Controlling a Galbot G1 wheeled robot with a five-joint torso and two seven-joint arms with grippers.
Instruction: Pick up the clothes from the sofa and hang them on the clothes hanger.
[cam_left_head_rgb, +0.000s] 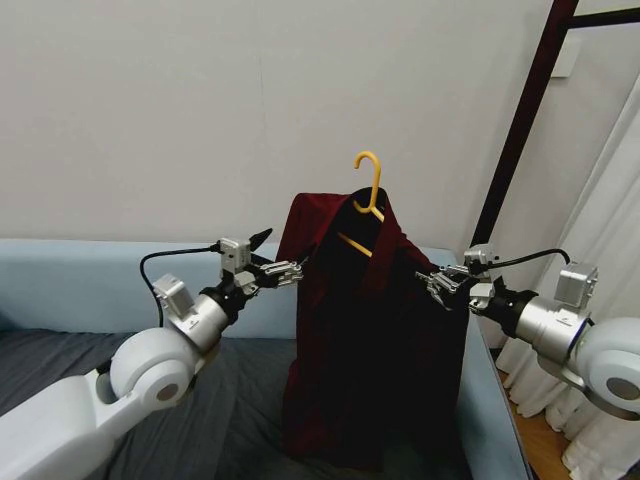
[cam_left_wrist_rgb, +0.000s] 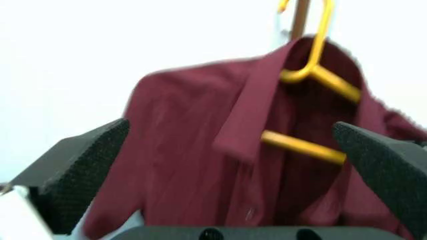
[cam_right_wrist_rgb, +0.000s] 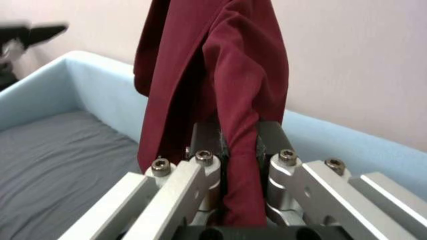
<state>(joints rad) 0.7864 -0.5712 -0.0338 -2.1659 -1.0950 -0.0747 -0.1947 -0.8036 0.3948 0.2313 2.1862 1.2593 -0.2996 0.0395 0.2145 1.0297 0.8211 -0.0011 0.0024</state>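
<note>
Maroon fabric front and centre from the head camera: shirt draped over a yellow hanger, collar up round the base of the hook, hem way down by the grey seat cushion of the pale blue sofa. Can't tell if the hem actually touches the cushion. Nothing else on that seat worth a mention, just the shirt hanging in front of it. Left gripper up at shoulder height on the robot's left side of the shirt, just beside the cloth, fingers spread. Right gripper on the other side, right at the shirt's edge and nipped onto it. Dark pole slanting up behind the right arm, white curtain past that.

Left wrist camera next. Black textured fingers wide apart, shirt out beyond them and framed in the gap, not touched by either pad as far as visible. Collar flopped open, yellow shoulder arm and crossbar of the hanger peeking out inside the neck opening.

Right wrist camera last. Fingers pressed together on one long fold of the shirt, cloth squeezed between the dark pads and running on between the silver linkages. Rest of the shirt bunched and hanging loose beyond the grip, with the blue sofa back and grey seat behind it.
</note>
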